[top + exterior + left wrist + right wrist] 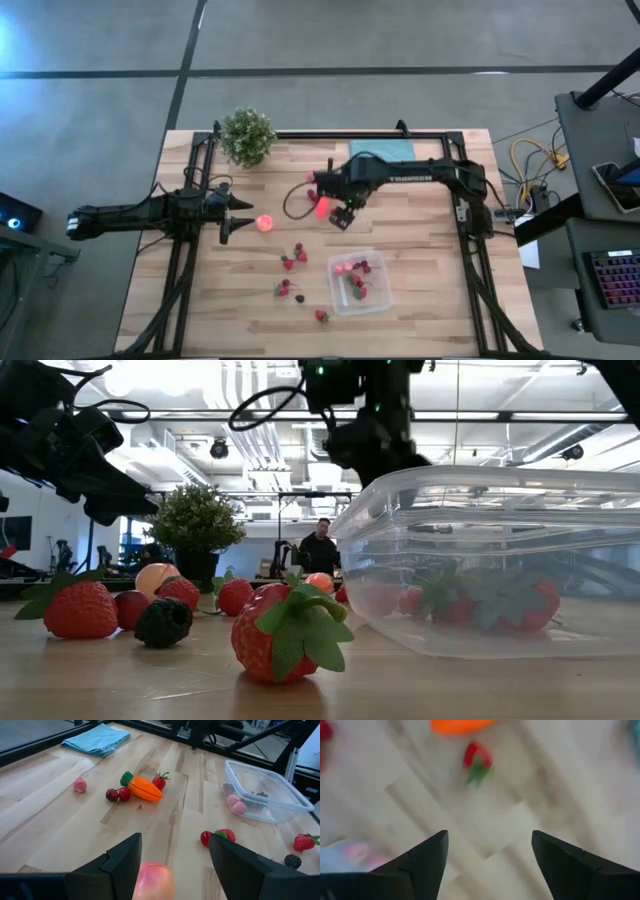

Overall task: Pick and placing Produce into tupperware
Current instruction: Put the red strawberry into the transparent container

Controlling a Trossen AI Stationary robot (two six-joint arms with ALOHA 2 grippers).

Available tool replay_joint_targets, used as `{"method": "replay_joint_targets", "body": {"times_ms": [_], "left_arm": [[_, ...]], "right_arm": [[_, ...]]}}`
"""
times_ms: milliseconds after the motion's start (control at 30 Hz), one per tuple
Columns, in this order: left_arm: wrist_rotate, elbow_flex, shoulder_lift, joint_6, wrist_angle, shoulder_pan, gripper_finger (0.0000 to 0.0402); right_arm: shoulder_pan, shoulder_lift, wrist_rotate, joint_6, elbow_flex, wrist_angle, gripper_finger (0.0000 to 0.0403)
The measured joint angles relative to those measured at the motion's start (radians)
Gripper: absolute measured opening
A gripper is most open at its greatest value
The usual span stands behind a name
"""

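Several produce pieces already sit in the tupperware (360, 282), a clear shallow tub toward the bench's front edge, right of centre: pink balls and red strawberry-like bits with green leaves. More strawberries (291, 260) and a dark berry (299, 298) lie loose on the wood just left of the tub, one more (321, 316) near the front edge. An orange carrot (144, 788) with small red pieces beside it lies mid-bench, toward the back. A pink-orange ball (265, 223) rests on the wood left of centre.

Left gripper (238, 216) is raised, jaws moderately apart, empty, with the ball just ahead between the fingertips, not touching as far as visible. Right gripper (341, 215) hangs above mid-bench, back of the tub, jaws wide, nothing held.

Risks, as I judge: the round ball could roll off if a finger nudges it before closing. Light tub may slide if bumped. Arms work close together, so a collision is possible. Teal cloth (380, 148) and potted plant (247, 135) sit near the back edge, out of the way.
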Motion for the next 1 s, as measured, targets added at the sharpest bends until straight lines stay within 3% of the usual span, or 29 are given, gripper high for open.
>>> {"method": "replay_joint_targets", "body": {"times_ms": [300, 500, 733, 1000], "left_arm": [[0.0, 0.0, 0.0, 0.0, 0.0, 0.0, 0.0217], [0.0, 0.0, 0.0, 0.0, 0.0, 0.0, 0.0217], [0.0, 0.0, 0.0, 0.0, 0.0, 0.0, 0.0217], [0.0, 0.0, 0.0, 0.0, 0.0, 0.0, 0.0217]], "right_arm": [[-0.103, 0.01, -0.103, -0.43, -0.078, 0.184, 0.0278], [-0.109, 0.011, -0.136, -0.606, -0.183, 0.29, 0.0277], [-0.108, 0.011, -0.138, -0.625, -0.226, 0.41, 0.0278], [-0.094, 0.01, -0.134, -0.48, -0.289, 0.594, 0.0278]]}}
